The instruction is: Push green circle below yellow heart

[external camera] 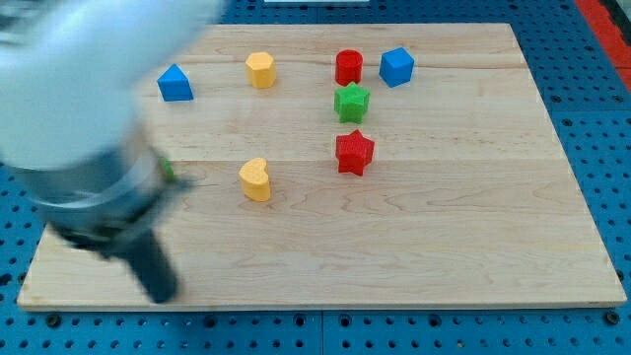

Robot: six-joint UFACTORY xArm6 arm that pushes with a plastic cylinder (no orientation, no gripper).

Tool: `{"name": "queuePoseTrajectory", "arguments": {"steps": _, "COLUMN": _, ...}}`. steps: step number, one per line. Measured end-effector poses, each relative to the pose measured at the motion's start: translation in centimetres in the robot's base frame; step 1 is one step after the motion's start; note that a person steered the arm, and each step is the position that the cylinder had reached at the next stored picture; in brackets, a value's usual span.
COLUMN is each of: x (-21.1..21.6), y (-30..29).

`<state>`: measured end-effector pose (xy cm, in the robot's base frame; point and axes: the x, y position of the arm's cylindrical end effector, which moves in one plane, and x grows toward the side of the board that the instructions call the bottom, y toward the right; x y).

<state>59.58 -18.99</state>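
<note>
The yellow heart (pixel 255 180) lies left of the board's middle. Only a small green sliver (pixel 169 170) shows to its left, at the edge of my blurred arm; it looks like the green circle, mostly hidden. My arm fills the view's upper left. Its dark rod runs down to my tip (pixel 163 294) near the board's bottom left edge, well below and left of the heart and below the green sliver, touching no block.
A blue triangle (pixel 175 83), a yellow hexagon (pixel 260 69), a red cylinder (pixel 348 67) and a blue block (pixel 396 66) line the top of the wooden board (pixel 473 227). A green star (pixel 351 102) and a red star (pixel 354 152) lie right of the heart.
</note>
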Motion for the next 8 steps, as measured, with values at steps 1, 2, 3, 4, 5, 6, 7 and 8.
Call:
{"name": "queuePoseTrajectory", "arguments": {"steps": 1, "x": -5.3, "y": -5.2}}
{"name": "queuePoseTrajectory", "arguments": {"steps": 2, "x": -11.1, "y": -7.9}}
{"name": "queuePoseTrajectory", "arguments": {"steps": 3, "x": -14.3, "y": -7.1}}
{"name": "queuePoseTrajectory", "arguments": {"steps": 4, "x": -16.4, "y": -3.6}}
{"name": "queuePoseTrajectory", "arguments": {"steps": 5, "x": -13.2, "y": 0.7}}
{"name": "queuePoseTrajectory", "arguments": {"steps": 6, "x": -9.4, "y": 4.4}}
{"name": "queuePoseTrajectory", "arguments": {"steps": 7, "x": -8.8, "y": 0.5}}
{"name": "queuePoseTrajectory", "arguments": {"steps": 8, "x": -6.8, "y": 3.2}}
